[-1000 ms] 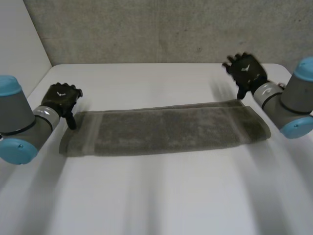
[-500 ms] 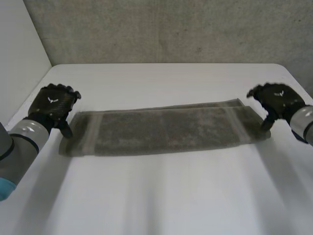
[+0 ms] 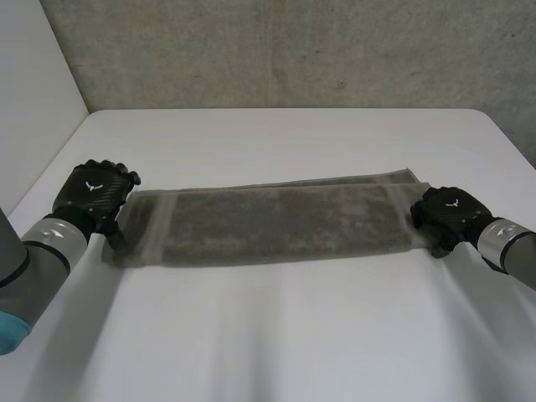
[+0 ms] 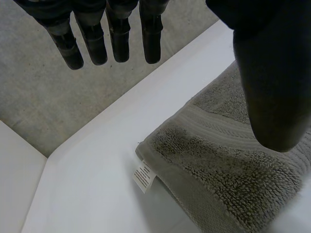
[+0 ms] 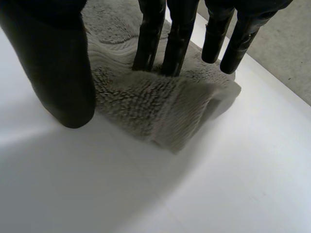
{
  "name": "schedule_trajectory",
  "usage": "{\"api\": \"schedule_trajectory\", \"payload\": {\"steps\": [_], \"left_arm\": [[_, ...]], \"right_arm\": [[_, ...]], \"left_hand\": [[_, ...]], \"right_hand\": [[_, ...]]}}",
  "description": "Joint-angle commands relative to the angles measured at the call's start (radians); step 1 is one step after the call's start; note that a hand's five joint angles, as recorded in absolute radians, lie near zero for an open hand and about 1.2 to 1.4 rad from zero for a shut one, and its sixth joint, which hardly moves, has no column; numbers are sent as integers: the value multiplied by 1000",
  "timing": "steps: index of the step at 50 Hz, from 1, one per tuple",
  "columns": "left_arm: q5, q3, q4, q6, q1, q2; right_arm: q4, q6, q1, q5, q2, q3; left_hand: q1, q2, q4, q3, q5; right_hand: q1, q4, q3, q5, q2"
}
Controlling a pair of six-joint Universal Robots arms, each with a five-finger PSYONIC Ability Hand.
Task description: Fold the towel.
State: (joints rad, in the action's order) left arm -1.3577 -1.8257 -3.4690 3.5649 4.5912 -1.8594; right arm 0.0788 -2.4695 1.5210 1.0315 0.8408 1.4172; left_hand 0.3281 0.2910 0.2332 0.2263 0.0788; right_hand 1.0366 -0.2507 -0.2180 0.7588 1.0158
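Observation:
A grey-green towel point(image 3: 268, 222), folded into a long strip, lies across the middle of the white table point(image 3: 276, 335). My left hand point(image 3: 92, 191) hovers at its left end, open, with straight fingers point(image 4: 116, 34) over the bare table and the thumb above the towel's corner point(image 4: 233, 160). A small white label point(image 4: 144, 175) sticks out of that corner. My right hand point(image 3: 448, 213) rests on the towel's right end. Its fingers point(image 5: 148, 39) dig into the pile while the thumb closes in from the near edge, and the towel's end point(image 5: 160, 107) is bunched up between them.
A rough grey wall point(image 3: 293, 50) runs behind the table's far edge, and a white panel point(image 3: 33, 100) stands at the left. Bare tabletop lies in front of and behind the towel.
My right hand came down from beyond the towel's far right corner onto its right end and closed, bunching it inward. The left hand shifted slightly toward me at the left end.

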Motion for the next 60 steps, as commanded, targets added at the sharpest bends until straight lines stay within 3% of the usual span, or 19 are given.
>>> {"api": "schedule_trajectory", "payload": {"steps": [1,14,19,24,31,33,35,36,38,41,43,44,45,46,47,49,52,58,60], "left_arm": [[0,-3,-1,0,0,2],[0,-3,1,0,2,11],[-1,-4,1,0,0,11],[-1,-10,1,0,0,14],[-1,-10,1,0,-8,14],[-1,-10,1,0,-9,14],[-1,-12,1,0,-11,14],[-1,-12,1,0,-11,14],[-1,-14,1,0,-12,14],[-1,-17,1,0,-12,14],[-1,-18,-1,0,-12,14],[-3,-18,1,0,-12,14],[-3,-18,1,0,-12,14],[-3,-20,1,0,-12,14],[-3,-20,1,0,-12,14],[-3,-18,-1,0,-12,13],[-3,-20,-1,0,-12,11],[-3,-17,-1,0,-18,8],[-5,-12,-1,0,-32,5]], "right_arm": [[56,-16,-10,27,14,8],[58,-16,-171,22,169,111],[50,-6,-297,-33,240,163],[26,-5,-421,-82,282,143],[-71,67,-460,-94,325,32],[-106,89,-432,-96,340,11],[-157,113,-292,-96,385,-32],[-157,113,-291,-96,385,-32],[-163,115,-132,-85,411,-44],[-162,116,-48,-77,412,-50],[-157,119,159,-30,396,-67],[-145,123,262,5,370,-79],[-145,123,263,5,370,-80],[-123,127,357,43,329,-93],[-123,127,358,44,328,-93],[-82,145,515,106,247,-121],[-48,158,634,149,158,-155],[-30,172,739,185,21,-202],[-27,185,755,232,-18,-208]], "left_hand": [[-71,-33,-59,-52,4],[-71,-33,-59,-52,4],[-73,-36,-59,-52,1],[-73,-36,-59,-52,1],[-73,-36,-59,-52,1],[-76,-39,-59,-52,-2],[-76,-39,-59,-52,-2],[-76,-39,-59,-52,-2],[-76,-39,-59,-52,-2],[-76,-39,-59,-52,-2],[-76,-39,-59,-52,-2],[-76,-39,-59,-52,-2],[-76,-39,-59,-52,-2],[-76,-39,-59,-52,-2],[-76,-39,-59,-52,-2],[-76,-39,-59,-52,-2],[-82,-45,-59,-52,-7],[-88,-51,-59,-52,-13],[-91,-54,-59,-52,-16]], "right_hand": [[360,76,44,463,380],[360,76,44,463,380],[360,76,44,463,380],[360,76,44,463,380],[360,76,44,463,380],[360,76,44,463,380],[360,76,44,463,380],[360,76,44,463,380],[360,76,44,463,380],[360,76,44,463,380],[360,76,44,463,380],[360,76,44,463,380],[360,76,44,463,380],[360,76,44,463,380],[360,76,44,463,380],[360,76,44,463,380],[360,76,44,463,380],[352,76,44,455,373],[-862,76,44,-759,-841]]}}
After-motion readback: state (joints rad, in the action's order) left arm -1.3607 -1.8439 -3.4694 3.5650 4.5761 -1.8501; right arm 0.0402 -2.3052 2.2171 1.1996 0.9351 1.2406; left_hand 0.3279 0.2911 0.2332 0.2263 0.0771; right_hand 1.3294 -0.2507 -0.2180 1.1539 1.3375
